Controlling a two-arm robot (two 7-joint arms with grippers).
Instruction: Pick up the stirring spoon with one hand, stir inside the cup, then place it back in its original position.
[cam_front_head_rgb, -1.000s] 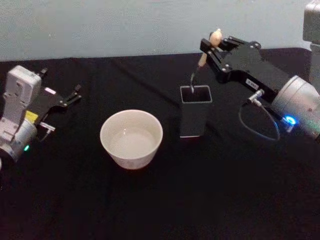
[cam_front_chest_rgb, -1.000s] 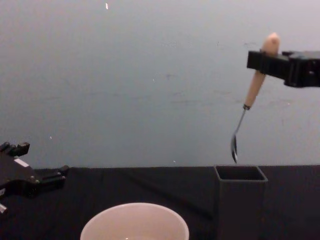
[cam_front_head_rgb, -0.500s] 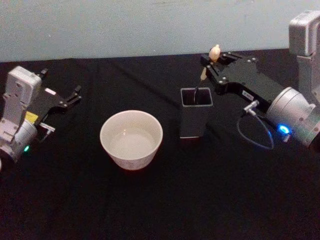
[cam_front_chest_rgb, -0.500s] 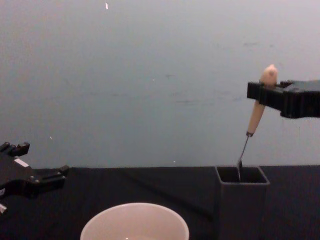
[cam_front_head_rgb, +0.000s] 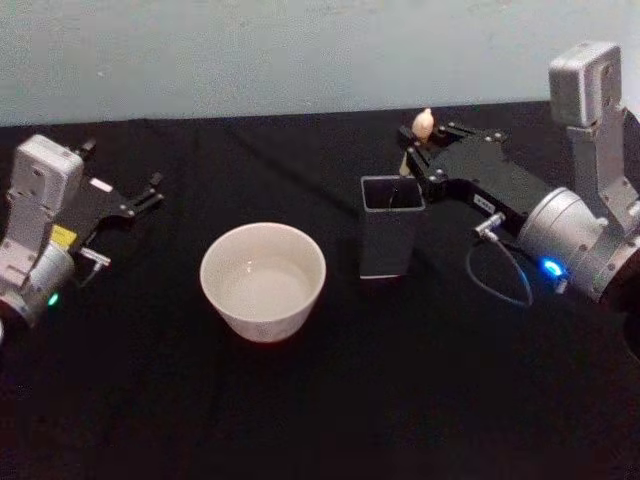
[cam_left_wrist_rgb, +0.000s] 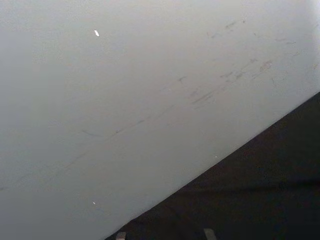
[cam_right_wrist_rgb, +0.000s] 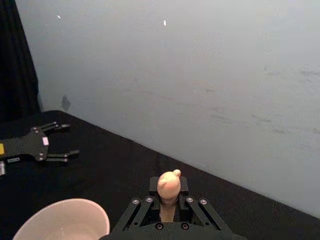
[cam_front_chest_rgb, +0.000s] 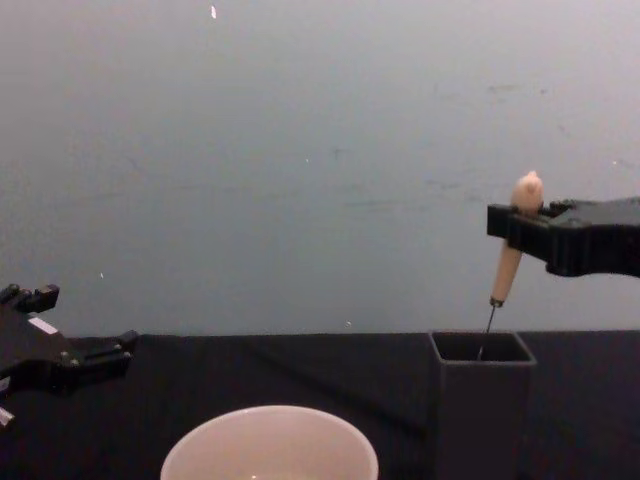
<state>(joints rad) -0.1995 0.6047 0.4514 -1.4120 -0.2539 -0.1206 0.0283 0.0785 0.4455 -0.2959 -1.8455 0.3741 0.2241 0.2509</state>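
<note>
Right claw (cam_front_chest_rgb: 520, 222) grasping stirring spoon (cam_front_chest_rgb: 508, 262) | shaft inside holder (cam_front_chest_rgb: 482, 400) | cup (cam_front_head_rgb: 263, 277) beside | left claw (cam_front_head_rgb: 130, 200) released

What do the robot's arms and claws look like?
Both grippers are flat, black and pincer-like. The right gripper joins a silver round wrist with a blue light, a looping thin cable and a grey box. The left gripper has white and yellow labels, a pale grey box and a green light.

Bare table (cam_front_head_rgb: 420, 380) surrounds the cup (cam_front_head_rgb: 263, 279) and holder (cam_front_head_rgb: 391, 238), which stand near each other.
</note>
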